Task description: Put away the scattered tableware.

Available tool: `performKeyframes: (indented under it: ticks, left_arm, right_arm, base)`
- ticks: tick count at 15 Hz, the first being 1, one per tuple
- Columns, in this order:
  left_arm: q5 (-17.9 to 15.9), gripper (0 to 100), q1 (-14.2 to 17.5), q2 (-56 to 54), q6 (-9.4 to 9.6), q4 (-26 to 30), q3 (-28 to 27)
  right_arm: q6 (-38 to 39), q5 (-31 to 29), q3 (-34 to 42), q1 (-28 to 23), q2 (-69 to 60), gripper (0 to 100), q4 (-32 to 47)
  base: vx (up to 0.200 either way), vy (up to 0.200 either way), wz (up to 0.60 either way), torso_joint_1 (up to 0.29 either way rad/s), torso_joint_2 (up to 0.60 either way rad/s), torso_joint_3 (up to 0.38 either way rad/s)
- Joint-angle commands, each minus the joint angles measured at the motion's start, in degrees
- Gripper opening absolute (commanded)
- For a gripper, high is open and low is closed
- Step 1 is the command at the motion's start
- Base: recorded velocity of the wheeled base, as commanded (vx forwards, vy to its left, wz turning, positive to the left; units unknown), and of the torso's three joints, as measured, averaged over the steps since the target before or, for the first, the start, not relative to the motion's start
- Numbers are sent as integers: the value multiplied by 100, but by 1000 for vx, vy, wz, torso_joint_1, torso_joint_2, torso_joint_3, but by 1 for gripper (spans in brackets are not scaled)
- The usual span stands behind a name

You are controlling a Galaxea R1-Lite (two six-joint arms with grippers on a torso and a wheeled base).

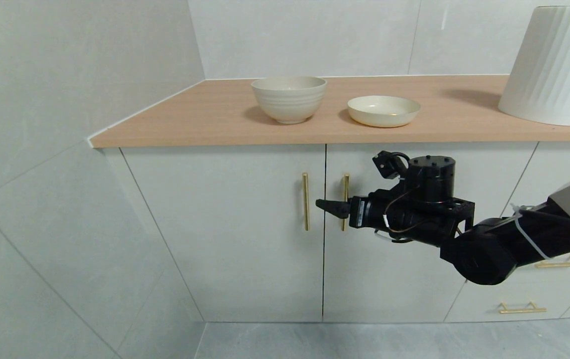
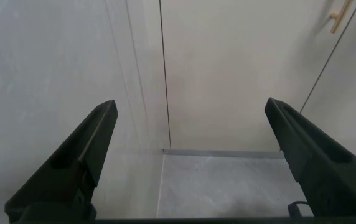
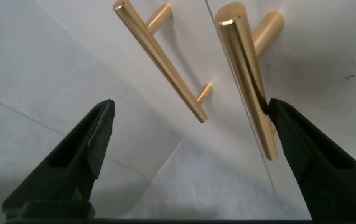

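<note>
The tableware is untouched. The deep cream ribbed ceramic bowl stands on the wooden bench, and the shallow cream ceramic dish sits just beside the bowl, on the robot's right.

Below the bowl, two slim gold bar handles flank the seam between the pale cabinet doors. The right jaws hang released at the handle of the right-hand door. From the wrist, that bar lies just beside one black fingertip, and the left-hand door's gold handle also shows between the spread jaws.

We take the step in hand to be opening a door, and this is where we see the trouble:
- **Wrong catch:** closing from here might pinch both bars, or catch the wrong one, since they stand so near each other.
- **Slipping:** the bar is round and smooth, and we cannot tell how deep it sits in the jaws, so a shallow bite could slide off under the pull.
- **Straight pull:** tugging straight out instead of following the hinge arc would twist the grip loose.

The left jaws, spread and empty, face the cabinet's foot well below the bowl, where we judge a swinging door might meet that arm.
</note>
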Motion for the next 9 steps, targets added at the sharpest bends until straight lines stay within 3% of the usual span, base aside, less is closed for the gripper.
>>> performKeyframes:
  ticks: [1,9]
  left_arm:
    - [3,100,2,2,-1,0,0]
    - [3,100,2,2,-1,0,0]
  right_arm:
    - [109,179,56,18,-119,100,8]
    - [258,398,276,238,-365,100,8]
  base:
    - [0,0,0,0,0,0]
    - [0,0,0,0,0,0]
